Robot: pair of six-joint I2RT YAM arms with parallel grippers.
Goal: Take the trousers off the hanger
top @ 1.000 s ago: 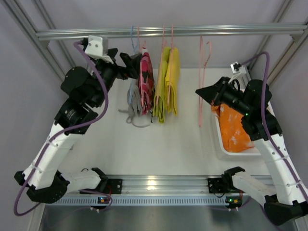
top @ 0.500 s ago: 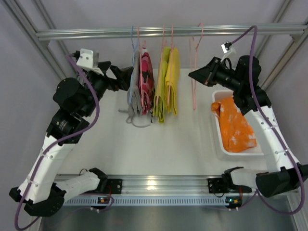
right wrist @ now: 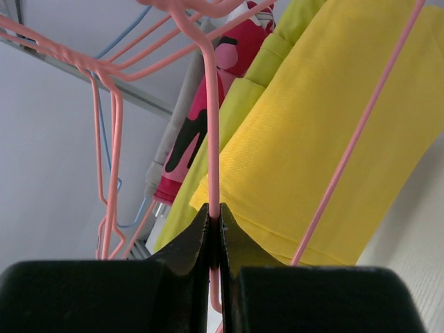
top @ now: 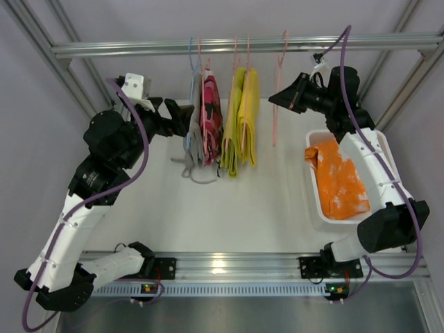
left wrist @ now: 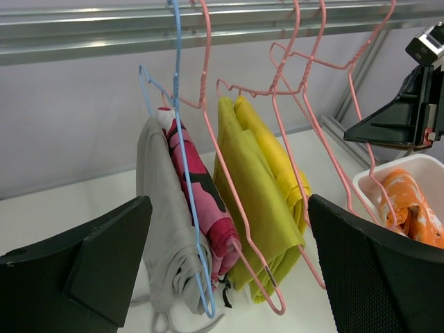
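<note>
**A:** How do we find the two arms posed?

**B:** The right arm (top: 366,149) is raised and reaches back and left toward the rail (top: 139,48), with its wrist near the top of the overhead view. The right jaws are closed on the hanger (right wrist: 212,139). In the right wrist view we see its pink wire pinched between the two tips. The left arm (top: 76,215) bends upward at the left. The left jaws stand wide open, facing the hung garments from close by and gripping nothing.

**A:** Where do we locate the trousers?

**B:** The trousers (top: 340,182) lie crumpled in a white tray (top: 312,208) on the right side of the counter (top: 208,208). They are below the right arm and apart from the hanger.

**A:** What can we not make out?

**B:** We cannot tell whether the hanger's hook bears on the rail. The right arm covers the tray's far corner from above. In the left wrist view a black finger cuts off most of the tray.

**A:** What else surrounds the work?

**B:** Left of the hanger we see two yellow garments (top: 241,125) on pink hangers. Next come a pink-and-black garment (top: 210,114) and a grey garment (top: 192,142) beside a blue hanger (top: 191,59). This row hangs between the two arms.
</note>
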